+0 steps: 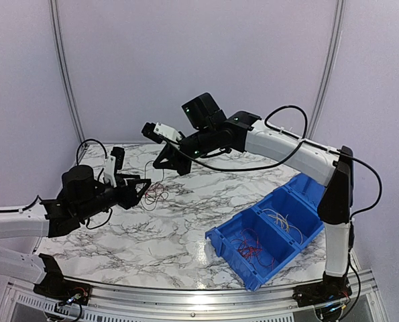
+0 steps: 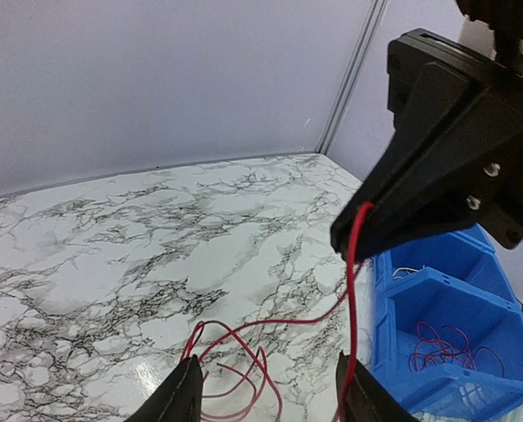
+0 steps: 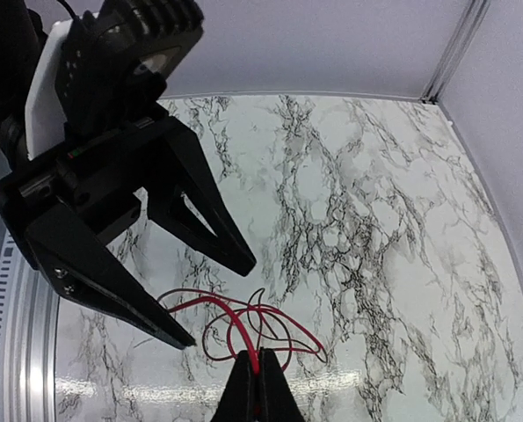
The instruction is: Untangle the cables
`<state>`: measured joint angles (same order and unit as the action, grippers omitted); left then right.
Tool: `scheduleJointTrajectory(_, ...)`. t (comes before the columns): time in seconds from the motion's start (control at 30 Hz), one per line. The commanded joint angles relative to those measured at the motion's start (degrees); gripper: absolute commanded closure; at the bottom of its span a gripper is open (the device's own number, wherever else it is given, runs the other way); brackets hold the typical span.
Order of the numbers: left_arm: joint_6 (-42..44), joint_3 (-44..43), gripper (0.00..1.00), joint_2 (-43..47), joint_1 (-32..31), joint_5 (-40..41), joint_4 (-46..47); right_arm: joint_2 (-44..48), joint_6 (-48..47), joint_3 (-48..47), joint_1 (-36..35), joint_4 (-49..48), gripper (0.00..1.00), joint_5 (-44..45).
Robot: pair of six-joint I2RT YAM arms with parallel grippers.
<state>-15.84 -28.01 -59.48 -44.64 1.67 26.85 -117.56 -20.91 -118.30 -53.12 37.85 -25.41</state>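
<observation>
The cables [image 1: 155, 194] hang as a small tangle of thin red and dark loops above the marble table, in front of both grippers. My right gripper [image 3: 257, 367] is shut on one red cable [image 3: 235, 321] and holds its end up above the tangle [image 3: 270, 332]. In the left wrist view that red cable [image 2: 356, 290] hangs taut from the right gripper [image 2: 353, 237] and runs down beside my left gripper's right finger [image 2: 359, 397]. My left gripper [image 2: 270, 397] stands part open, high up beside the red loops [image 2: 235, 369], nothing pinched between its fingers. From above, the left gripper [image 1: 144, 191] sits just below the right gripper [image 1: 164, 164].
A blue bin [image 1: 216, 241] with three compartments stands at the front right of the table; red wires [image 1: 251, 246] lie in its nearest compartment and pale ones [image 1: 279, 220] in the middle one. White walls close off the back and the sides.
</observation>
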Motion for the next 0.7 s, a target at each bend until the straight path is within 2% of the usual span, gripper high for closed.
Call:
scheduleJointTrajectory(0.0, 0.62, -3.67, 0.48, -5.22, -0.29, 8.15, 4.65, 1.39, 0.75, -1.58, -0.03, 1.01, 1.0, -3.57)
scheduleJointTrajectory(0.27, -1.06, -7.35, 0.58, -21.07, 1.49, 20.2, 10.6, 6.44, -1.55, -1.33, -0.01, 2.4, 1.0, -20.01)
scheduleJointTrajectory(0.43, -9.16, -4.87, 0.61, -29.25, 8.43, 19.54, 15.25, 9.3, -4.56, -3.11, 0.74, 5.05, 1.0, -26.44)
scheduleJointTrajectory(0.67, -9.93, -2.04, 0.61, -32.76, 14.66, 19.68, 18.01, 13.91, -5.18, -3.82, 3.51, 6.65, 1.0, -33.49)
